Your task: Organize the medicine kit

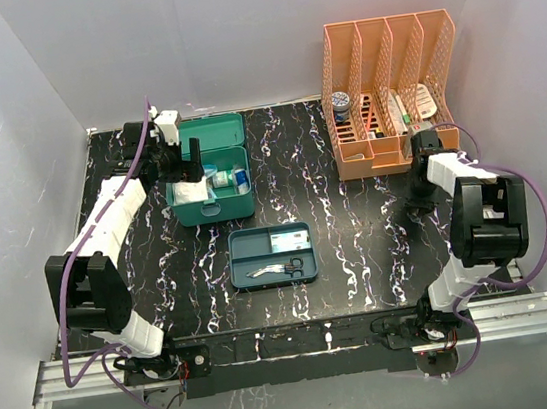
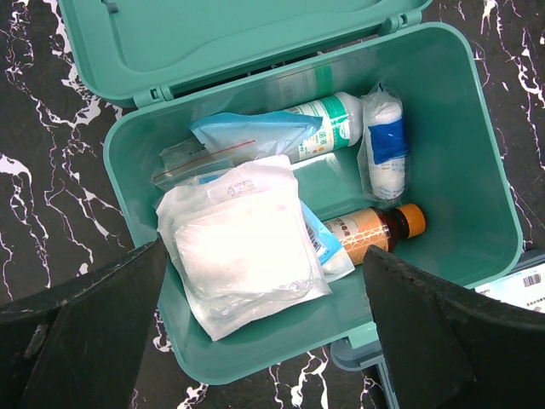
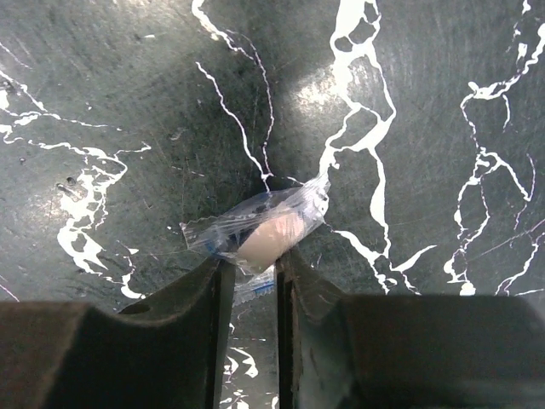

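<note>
Two-fingered and spread wide, the left claw [image 2: 266, 332] is hovering over the open kit [image 1: 216, 212], which is sitting upper left of centre in the top view. The right claw [image 3: 254, 285] is pointing down at the right, pinching a small clear-wrapped packet [image 3: 268, 234] over the black, white-veined desk [image 1: 357, 224]. Inside the teal plastic kit are lying a white gauze pack [image 2: 243, 247], an amber bottle [image 2: 375, 232] and a white bottle [image 2: 328, 119]; their labels are showing too small to read.

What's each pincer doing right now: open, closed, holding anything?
Left pincer: open, empty, above the open medicine kit.
Right pincer: closed on a small clear-wrapped packet.
</note>
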Robot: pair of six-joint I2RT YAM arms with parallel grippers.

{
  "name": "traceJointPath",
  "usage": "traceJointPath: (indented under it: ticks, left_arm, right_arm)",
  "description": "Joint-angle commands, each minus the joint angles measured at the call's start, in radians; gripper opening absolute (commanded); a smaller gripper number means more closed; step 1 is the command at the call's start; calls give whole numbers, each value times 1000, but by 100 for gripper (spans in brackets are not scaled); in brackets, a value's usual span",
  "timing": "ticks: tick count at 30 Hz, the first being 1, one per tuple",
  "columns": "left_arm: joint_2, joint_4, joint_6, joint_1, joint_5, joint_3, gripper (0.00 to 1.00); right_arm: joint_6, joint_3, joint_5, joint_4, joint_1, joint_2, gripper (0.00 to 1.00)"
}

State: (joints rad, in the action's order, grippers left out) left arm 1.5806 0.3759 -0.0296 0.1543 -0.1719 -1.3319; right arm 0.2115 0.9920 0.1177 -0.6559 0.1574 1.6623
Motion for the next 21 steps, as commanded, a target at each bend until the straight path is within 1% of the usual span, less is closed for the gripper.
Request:
traceJointPath:
  ticks: [1,3,7,11,13,15,21]
  left_arm:
    - [-50,27,-4,-6,0,-33,99]
    - [-54,26,-4,-6,2,-30,99]
    - [-54,26,-4,-6,-4,-26,99]
    - [-52,24,-3,-6,-8,-27,99]
    - [-49,24,-3,-6,-13,-29,99]
    - [-47,24,0,-5,-16,-31,99]
    - [-40,29,4,-6,-26,-40,99]
  right_arm:
    - [19,-10,18,26,5,30,16]
    - [20,-14,18,25,4,14,10]
    - [26,0,-3,-15,5,-33,9]
    - [45,89,-58,-88,-25,-114,8]
    - [47,159,-59,-140,-75,-142,5]
    - [53,230,-53,-191,-143,-148,4]
    - [91,438,-59,-277,-396,-108,3]
